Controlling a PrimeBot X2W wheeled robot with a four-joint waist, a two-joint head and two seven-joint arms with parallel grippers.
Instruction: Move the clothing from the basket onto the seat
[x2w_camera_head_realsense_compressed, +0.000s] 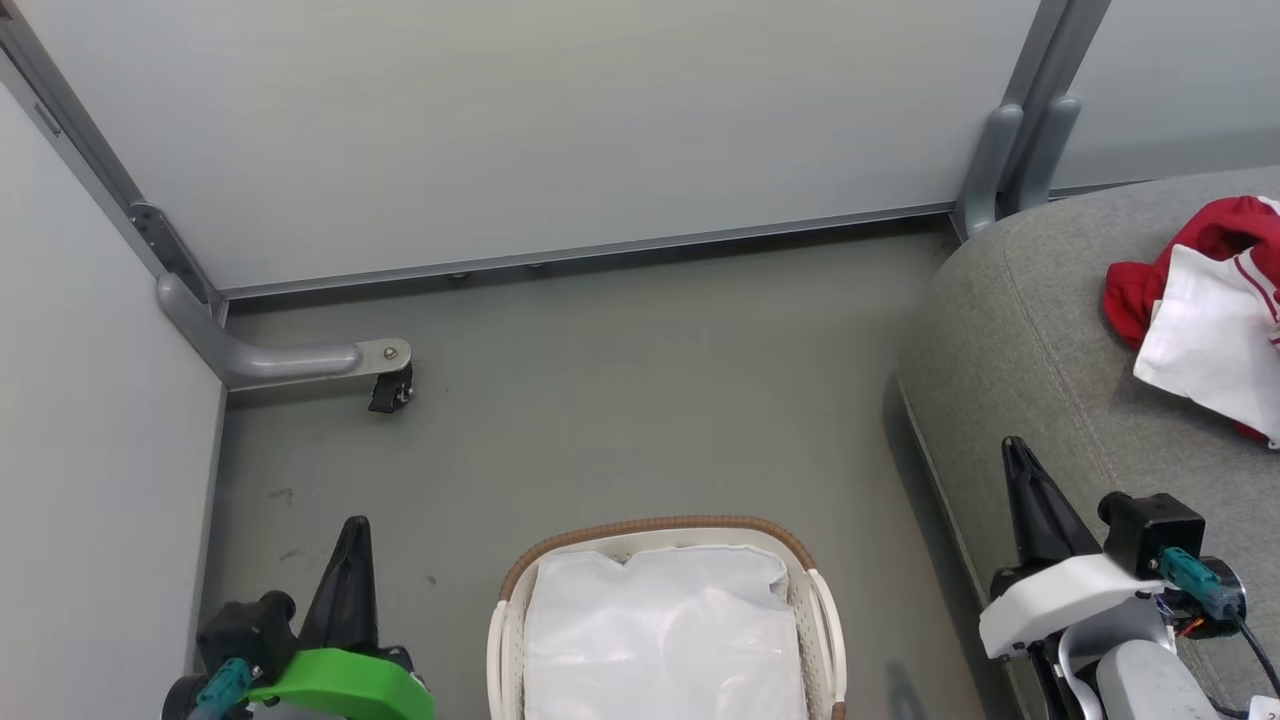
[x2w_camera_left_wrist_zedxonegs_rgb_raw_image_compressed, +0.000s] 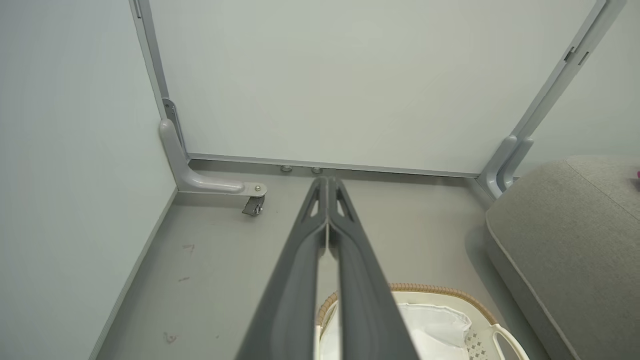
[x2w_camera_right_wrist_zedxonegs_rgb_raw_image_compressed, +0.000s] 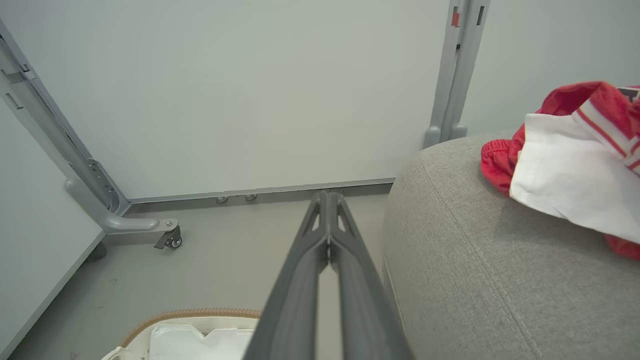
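Bare floor (x2w_camera_head_realsense_compressed: 620, 400) is seen between the basket (x2w_camera_head_realsense_compressed: 660, 525) and the back panel (x2w_camera_head_realsense_compressed: 520, 130), and a wide passage is left there. The right side is blocked by the seat (x2w_camera_head_realsense_compressed: 1010, 340); its near top is bare, its far corner is taken up by the clothing (x2w_camera_head_realsense_compressed: 1200, 300). The left corner is narrowed by a caster bracket (x2w_camera_head_realsense_compressed: 300, 360).

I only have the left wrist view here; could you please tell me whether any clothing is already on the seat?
Observer: Yes, red clothing with a white inside lies on the seat.
Operator: Thank you. Is anything red left in the basket?
Observer: In the head view, the visible part of the basket shows its white liner and no red.
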